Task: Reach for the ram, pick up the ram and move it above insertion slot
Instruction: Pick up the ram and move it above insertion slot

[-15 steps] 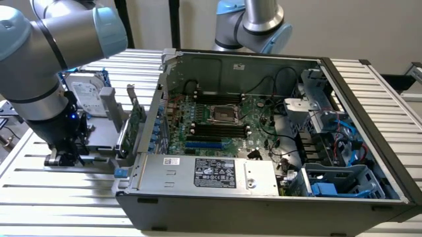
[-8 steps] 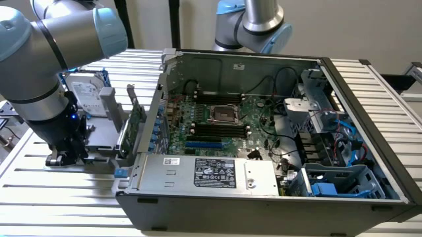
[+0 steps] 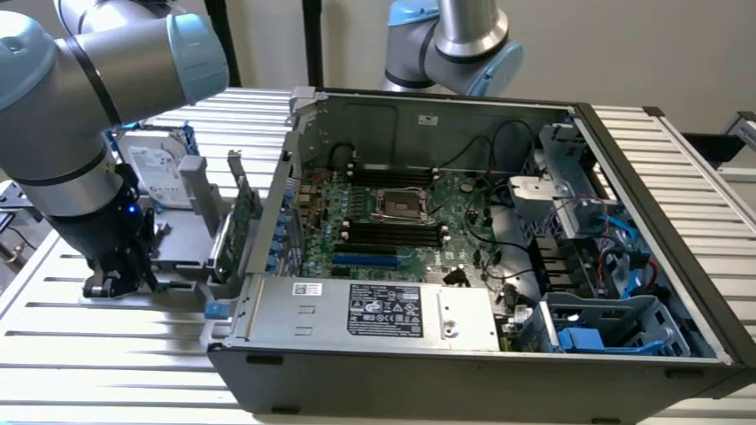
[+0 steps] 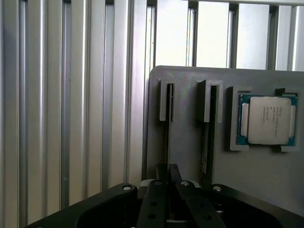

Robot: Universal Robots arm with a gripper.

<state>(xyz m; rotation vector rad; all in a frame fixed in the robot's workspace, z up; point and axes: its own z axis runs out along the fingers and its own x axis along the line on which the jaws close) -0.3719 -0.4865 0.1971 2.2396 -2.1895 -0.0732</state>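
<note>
Slatted table (image 4: 71, 118), grey holder (image 4: 251, 190) — ram (image 4: 168, 137) slotted on edge, processor (image 4: 264, 119) in recess (image 4: 234, 118), fingers (image 4: 154, 205) narrow, pinching ram.

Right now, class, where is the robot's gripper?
In the exterior view's lower left, the gripper sits outside the computer case, down at the gray holder next to the hard drive.
</note>
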